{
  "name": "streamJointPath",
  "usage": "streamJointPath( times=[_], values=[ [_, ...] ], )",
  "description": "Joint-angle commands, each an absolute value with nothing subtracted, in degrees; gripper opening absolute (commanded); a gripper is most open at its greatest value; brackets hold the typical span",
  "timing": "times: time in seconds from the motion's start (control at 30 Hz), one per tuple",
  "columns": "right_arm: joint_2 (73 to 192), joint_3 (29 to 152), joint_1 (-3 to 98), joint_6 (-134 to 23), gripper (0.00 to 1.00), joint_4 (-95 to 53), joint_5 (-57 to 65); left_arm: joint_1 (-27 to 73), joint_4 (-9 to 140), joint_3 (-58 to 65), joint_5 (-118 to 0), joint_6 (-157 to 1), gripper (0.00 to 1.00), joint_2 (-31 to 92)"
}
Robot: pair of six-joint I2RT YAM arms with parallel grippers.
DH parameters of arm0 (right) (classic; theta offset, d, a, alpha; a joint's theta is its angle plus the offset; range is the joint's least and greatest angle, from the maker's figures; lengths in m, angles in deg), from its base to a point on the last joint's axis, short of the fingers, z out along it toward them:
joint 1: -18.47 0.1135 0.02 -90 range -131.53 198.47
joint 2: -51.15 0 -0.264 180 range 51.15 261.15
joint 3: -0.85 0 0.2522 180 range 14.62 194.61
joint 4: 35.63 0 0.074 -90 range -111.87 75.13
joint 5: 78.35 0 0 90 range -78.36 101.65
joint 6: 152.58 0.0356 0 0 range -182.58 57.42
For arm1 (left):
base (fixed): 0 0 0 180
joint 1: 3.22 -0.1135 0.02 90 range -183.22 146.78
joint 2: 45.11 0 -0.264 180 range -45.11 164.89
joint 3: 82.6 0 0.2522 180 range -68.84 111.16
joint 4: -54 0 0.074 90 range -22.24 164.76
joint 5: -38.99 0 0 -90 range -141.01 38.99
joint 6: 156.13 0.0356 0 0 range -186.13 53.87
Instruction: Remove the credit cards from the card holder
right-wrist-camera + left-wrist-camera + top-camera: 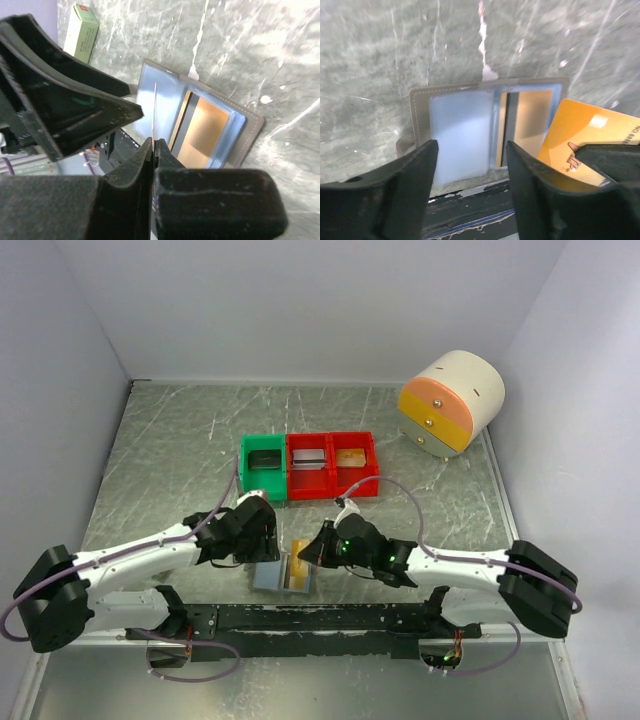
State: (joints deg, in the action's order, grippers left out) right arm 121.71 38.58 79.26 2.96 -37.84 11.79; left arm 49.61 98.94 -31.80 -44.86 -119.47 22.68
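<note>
The card holder (270, 576) (460, 131) (250, 125) lies open and flat near the table's front edge. One orange credit card (532, 119) (205, 131) sits inside its right blue pocket; the left pocket looks bare. My right gripper (318, 546) (154, 145) is shut on a second credit card (580, 135) (154, 112), lifted just above the holder's right side and seen edge-on in the right wrist view. My left gripper (266, 542) (472, 167) hovers over the holder's far left edge, open, with nothing between its fingers (415, 190).
A green bin (264, 466) and two red bins (310, 466) (354, 462) stand in a row at mid-table. A round cream-and-orange drawer unit (451, 401) stands at the back right. A small white-and-green box (83, 30) lies to the left of the holder. The black base rail (300, 620) runs along the near edge.
</note>
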Motion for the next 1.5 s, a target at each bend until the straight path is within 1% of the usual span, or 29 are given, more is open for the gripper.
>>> streamJointPath(
  times=[0.0, 0.07, 0.13, 0.17, 0.3, 0.47, 0.53, 0.6, 0.73, 0.83, 0.93, 1.07, 1.13, 1.2, 1.27, 1.3, 1.4, 1.47],
  values=[
    [115.52, 41.61, 79.05, -10.28, 0.0, -28.54, 18.42, 49.02, 103.98, -25.81, -37.51, -117.17, 0.76, 18.78],
    [112.34, 42.63, 79.03, -16.19, 0.0, -26.78, 19.79, 47.71, 106.43, -23.17, -35.69, -115.51, 0.91, 18.03],
    [109.2, 44.17, 79.03, -22.86, 0.0, -25.21, 21.34, 45.3, 108.7, -20.65, -34.4, -112.93, 0.98, 17.34],
    [107.87, 45.15, 79.05, -26.17, 0.0, -23.87, 22.74, 43.69, 109.64, -19.53, -34.11, -111.65, 1.0, 16.99],
    [105.36, 51.24, 79.02, -37.99, 0.0, -17.74, 28.6, 36.0, 111.64, -16.32, -34.77, -106.19, 1.0, 15.26],
    [108.48, 62.19, 76.81, -48.81, 0.0, -7.88, 35.82, 27.02, 114.88, -12.96, -34.52, -101.67, 1.0, 15.25],
    [109.91, 64.63, 72.77, -51.64, 0.0, -6.82, 32.28, 24.55, 115.44, -12.51, -33.35, -100.27, 1.0, 15.0],
    [110.51, 65.41, 66.58, -52.36, 0.0, -7.28, 27.2, 21.06, 115.06, -13.0, -33.43, -98.31, 1.0, 14.71],
    [111.06, 66.05, 55.85, -51.05, 0.0, -8.4, 18.03, 14.56, 113.48, -13.15, -36.7, -93.75, 1.0, 13.98],
    [111.39, 67.22, 49.73, -49.87, 0.0, -7.78, 14.1, 11.25, 110.84, -12.81, -37.49, -90.76, 1.0, 13.94],
    [111.99, 67.85, 43.21, -49.57, 0.0, -7.88, 8.74, 10.04, 107.13, -13.7, -37.47, -89.57, 1.0, 14.13],
    [114.01, 68.26, 38.55, -51.51, 0.0, -9.48, 4.94, 10.05, 104.52, -17.1, -36.11, -91.07, 1.0, 12.06],
    [115.62, 68.3, 38.25, -56.45, 0.0, -11.34, 3.03, 10.05, 102.21, -19.93, -35.89, -91.95, 1.0, 9.2],
    [117.47, 68.2, 38.65, -64.54, 0.0, -12.34, 0.94, 10.03, 101.24, -20.79, -35.83, -91.33, 1.0, 7.14],
    [120.01, 68.3, 39.94, -72.07, 0.0, -12.7, 1.99, 10.09, 101.54, -20.75, -34.27, -91.79, 1.0, 6.21],
    [121.41, 68.81, 41.31, -76.13, 0.0, -12.36, 4.76, 10.05, 101.45, -20.96, -34.48, -91.88, 1.0, 6.1],
    [126.13, 71.36, 50.76, -91.03, 0.0, -8.48, 14.56, 10.13, 102.26, -20.36, -36.34, -91.8, 1.0, 7.41],
    [129.11, 70.96, 53.55, -97.4, 0.0, -10.75, 21.27, 10.13, 102.55, -20.08, -36.37, -91.8, 0.99, 8.36]
  ],
)
